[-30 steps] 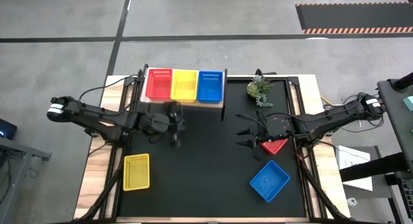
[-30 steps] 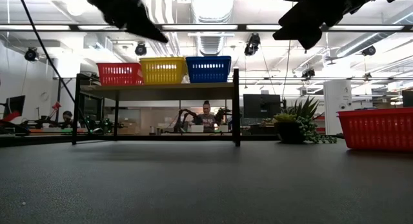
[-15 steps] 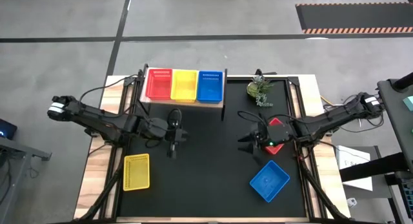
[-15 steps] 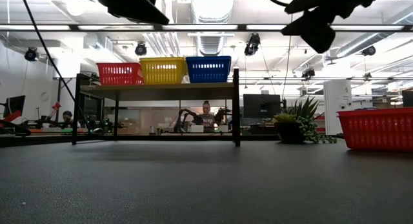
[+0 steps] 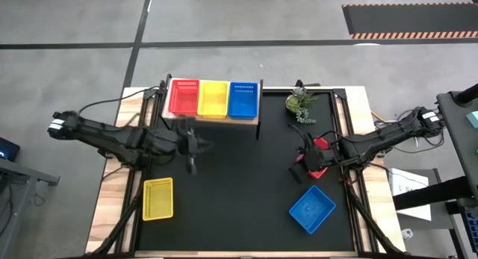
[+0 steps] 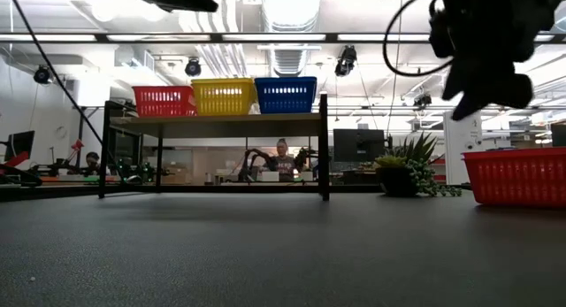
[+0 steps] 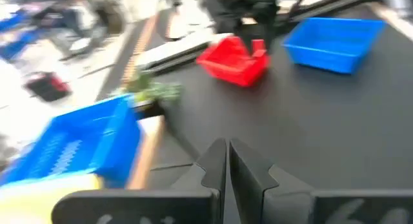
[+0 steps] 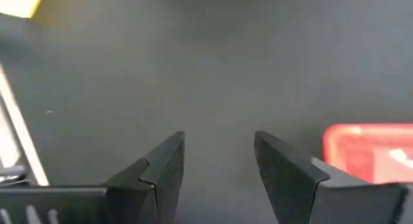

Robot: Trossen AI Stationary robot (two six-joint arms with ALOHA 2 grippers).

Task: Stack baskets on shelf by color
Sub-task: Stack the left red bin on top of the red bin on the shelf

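With one red, yellow and blue basket sitting on the shelf [image 5: 258, 113], the right gripper [image 5: 299, 163] is hovering open-fingered beside the loose red basket [image 5: 321, 151], needing to close on its rim, while the left gripper [image 5: 191, 152] is waiting, fingers pressed together.

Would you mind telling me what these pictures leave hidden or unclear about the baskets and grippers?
- High view: the red basket on the table is partly covered by the right arm.
- Low view: the yellow basket and blue basket on the table are out of frame.
- Left wrist view: blur smears the shelf and its baskets.
- High view: right gripper fingers are too small; the right wrist view shows them apart.
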